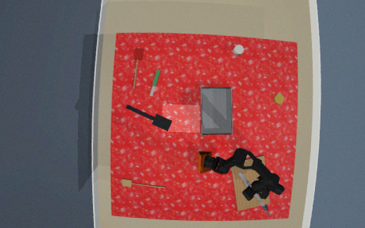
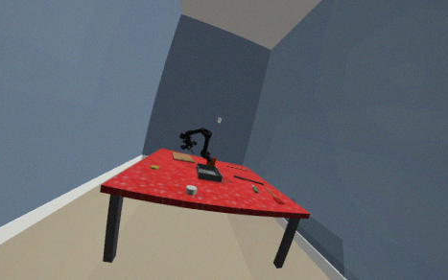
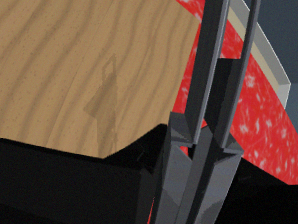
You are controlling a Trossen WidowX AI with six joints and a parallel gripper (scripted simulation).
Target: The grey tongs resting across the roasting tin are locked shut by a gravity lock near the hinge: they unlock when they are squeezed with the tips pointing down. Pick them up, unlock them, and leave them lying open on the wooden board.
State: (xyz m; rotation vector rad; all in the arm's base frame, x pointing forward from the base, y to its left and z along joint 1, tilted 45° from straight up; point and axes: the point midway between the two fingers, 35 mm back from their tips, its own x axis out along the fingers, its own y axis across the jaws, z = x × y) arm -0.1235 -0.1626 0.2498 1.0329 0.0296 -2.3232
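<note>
The grey tongs (image 1: 245, 180) (image 3: 207, 65) are held in the air over the wooden board (image 1: 242, 200) (image 2: 182, 157) (image 3: 75, 60), their long arms close together in the wrist view. Their shadow falls on the board. My gripper (image 1: 255, 192) (image 3: 177, 133) is shut on them. In the top view they run diagonally, one end past the board's lower right edge. Their tilt and the lock's state are too small to tell. The roasting tin (image 1: 216, 133) (image 2: 210, 178) stands away from the board, with nothing across it.
The arm's orange base (image 1: 202, 166) stands between the tin and the board's left side. A black spatula (image 1: 162, 122), a green-handled knife (image 1: 156, 77), a red spatula (image 1: 138, 54) and a wooden one (image 1: 127, 183) lie left. A white pot (image 1: 238, 49) (image 2: 191, 190) and a yellow object (image 1: 279, 98) (image 2: 154, 167) stand farther off.
</note>
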